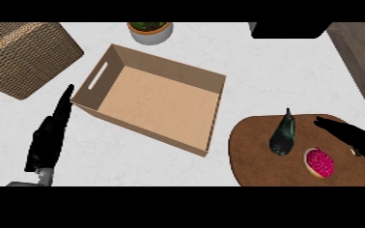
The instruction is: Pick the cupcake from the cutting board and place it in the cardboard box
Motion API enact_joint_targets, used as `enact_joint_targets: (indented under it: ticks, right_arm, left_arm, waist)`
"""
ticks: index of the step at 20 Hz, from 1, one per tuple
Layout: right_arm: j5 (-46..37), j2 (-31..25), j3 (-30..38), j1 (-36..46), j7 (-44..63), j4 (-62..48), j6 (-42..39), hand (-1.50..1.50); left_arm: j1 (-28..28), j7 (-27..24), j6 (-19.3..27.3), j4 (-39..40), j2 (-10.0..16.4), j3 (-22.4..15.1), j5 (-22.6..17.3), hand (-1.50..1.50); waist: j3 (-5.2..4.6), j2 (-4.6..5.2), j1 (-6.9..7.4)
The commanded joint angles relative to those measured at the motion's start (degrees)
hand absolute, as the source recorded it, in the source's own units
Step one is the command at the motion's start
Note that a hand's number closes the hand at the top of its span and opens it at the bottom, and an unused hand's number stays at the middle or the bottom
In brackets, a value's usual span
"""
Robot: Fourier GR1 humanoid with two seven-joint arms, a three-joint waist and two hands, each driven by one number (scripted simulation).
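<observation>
Your right hand [346,133] hangs over the far right part of the cutting board [253,150], its fingers stretched out fairly straight toward the left and holding nothing. The cupcake [320,163], with pink topping, lies on the board just below those fingers, on the side nearer you, and apart from them. Just left of the fingertips lies a dark eggplant [283,134], also on the board and not touched. The cardboard box [153,101] sits well to the left of this hand, open side up, its near corner close to the board's left edge. Your left hand [51,137] rests beyond the box's left side, fingers straight and pointing up the counter, holding nothing. Above that hand stands a wicker basket [32,55], and a potted plant [149,32] sits past the box's far edge.
</observation>
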State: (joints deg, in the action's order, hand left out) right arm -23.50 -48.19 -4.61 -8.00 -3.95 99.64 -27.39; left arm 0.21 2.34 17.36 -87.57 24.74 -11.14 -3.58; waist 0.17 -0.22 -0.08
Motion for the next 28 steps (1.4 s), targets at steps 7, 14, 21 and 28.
enact_joint_targets:
  ticks: [7,14,21,28]
  right_arm:
    - [-9.5,6.6,0.3,0.7,-1.5,-3.5,-1.9,-1.50]
    - [-15.3,10.1,2.1,-0.1,-5.7,-6.8,0.3,-1.50]
    - [-16.6,13.2,5.1,-1.1,-5.2,-3.1,-4.0,-1.50]
    - [-20.8,15.4,5.5,1.4,-8.5,-8.9,-4.2,-1.50]
  left_arm:
    - [1.3,-2.0,-5.5,1.7,-2.0,4.4,1.7,0.00]
    - [4.0,2.6,-6.6,-5.0,-3.3,5.7,3.8,0.00]
    - [1.4,-1.1,-7.9,2.4,-7.1,8.6,6.8,0.00]
    - [3.3,3.6,-7.9,-3.9,-9.8,7.0,10.9,0.00]
  waist:
    - [-0.17,0.20,0.12]
    - [-0.15,0.15,0.21]
    - [-0.18,0.18,-0.09]
    - [-0.17,0.18,0.11]
